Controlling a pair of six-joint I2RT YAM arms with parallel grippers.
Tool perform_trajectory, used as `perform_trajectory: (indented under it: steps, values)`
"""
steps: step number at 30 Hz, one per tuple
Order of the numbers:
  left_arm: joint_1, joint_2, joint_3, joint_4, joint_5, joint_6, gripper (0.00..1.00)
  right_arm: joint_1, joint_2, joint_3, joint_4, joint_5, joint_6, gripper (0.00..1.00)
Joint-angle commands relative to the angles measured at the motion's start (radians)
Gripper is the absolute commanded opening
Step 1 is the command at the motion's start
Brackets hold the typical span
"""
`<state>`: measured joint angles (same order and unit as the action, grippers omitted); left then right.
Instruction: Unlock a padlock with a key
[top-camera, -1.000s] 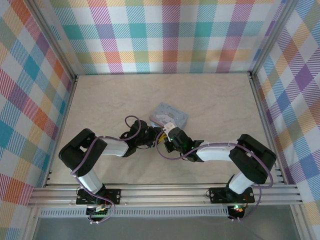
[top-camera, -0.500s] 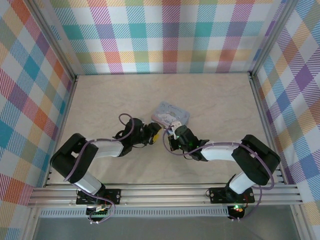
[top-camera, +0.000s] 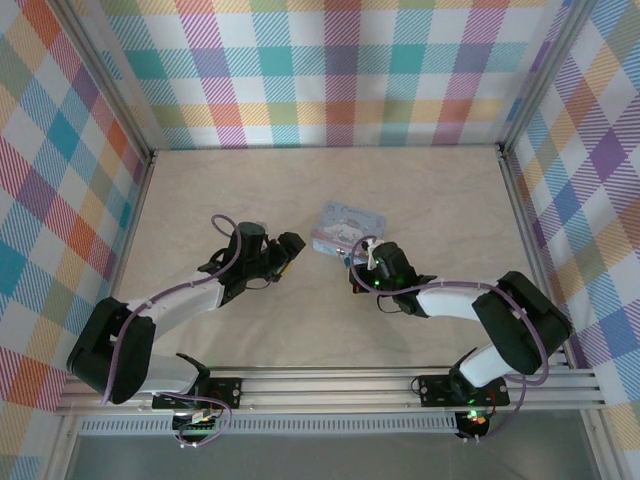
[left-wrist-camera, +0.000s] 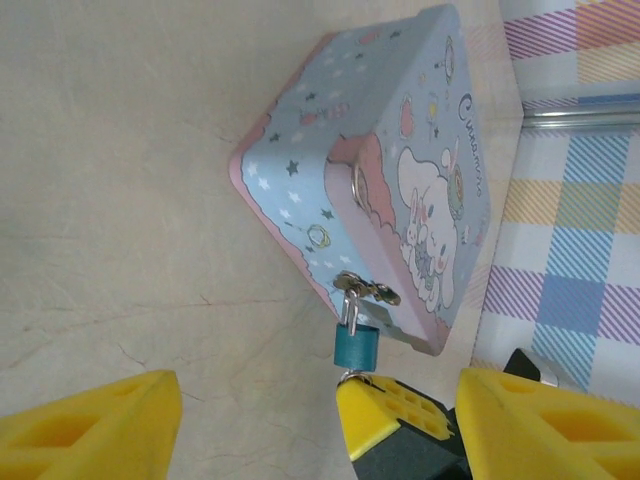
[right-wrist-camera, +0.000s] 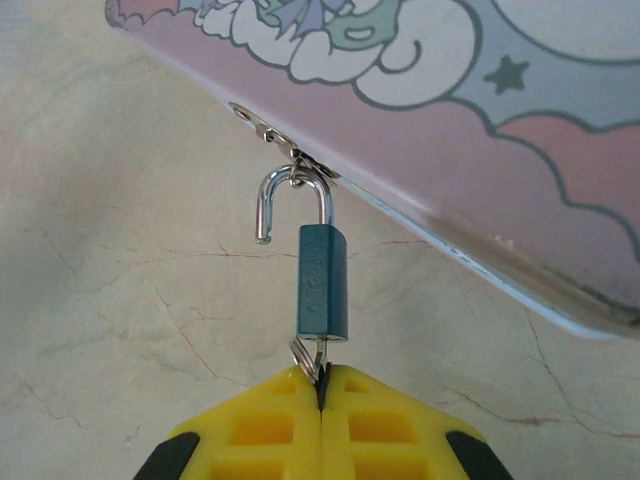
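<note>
The small teal padlock (right-wrist-camera: 322, 282) hangs by its silvery shackle (right-wrist-camera: 295, 190) from the hasp of a pale blue cartoon tin (right-wrist-camera: 480, 110). One shackle leg stands free of the body. The key (right-wrist-camera: 322, 360) sits in the padlock's underside with a key ring beside it. My right gripper (right-wrist-camera: 322, 375) is shut on the key. In the left wrist view the padlock (left-wrist-camera: 356, 345) hangs at the tin's (left-wrist-camera: 400, 170) lower corner, with the right gripper's yellow tip under it. My left gripper (left-wrist-camera: 320, 390) is open and holds nothing, a short way left of the padlock. From above, the left gripper (top-camera: 287, 250) and right gripper (top-camera: 357, 268) flank the tin's (top-camera: 345, 222) near edge.
The tin lies on a pale marbled tabletop (top-camera: 230, 190), walled by plaid panels (top-camera: 330, 70) at the back and both sides. A metal rail (top-camera: 330, 385) runs along the near edge by the arm bases.
My left gripper has opened and drawn back to the left, away from the padlock. My right gripper, still shut on the key, has shifted right, and the tin has turned and slid slightly.
</note>
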<state>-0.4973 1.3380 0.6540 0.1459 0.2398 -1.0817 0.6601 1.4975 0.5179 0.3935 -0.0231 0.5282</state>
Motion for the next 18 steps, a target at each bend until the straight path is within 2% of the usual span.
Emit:
perform_trajectory:
  steps: [1, 6, 18]
  values:
    - [0.020, 0.015, 0.039, -0.066, -0.010, 0.069, 0.74, -0.035, 0.013, -0.038, 0.043, -0.068, 0.078, 0.00]
    - [0.044, 0.119, 0.131, -0.056, 0.059, 0.127, 0.78, -0.072, 0.033, -0.058, 0.074, -0.108, 0.118, 0.00]
    - [0.046, 0.456, 0.496, -0.181, 0.134, 0.308, 0.79, -0.149, 0.052, -0.075, 0.080, -0.184, 0.184, 0.00]
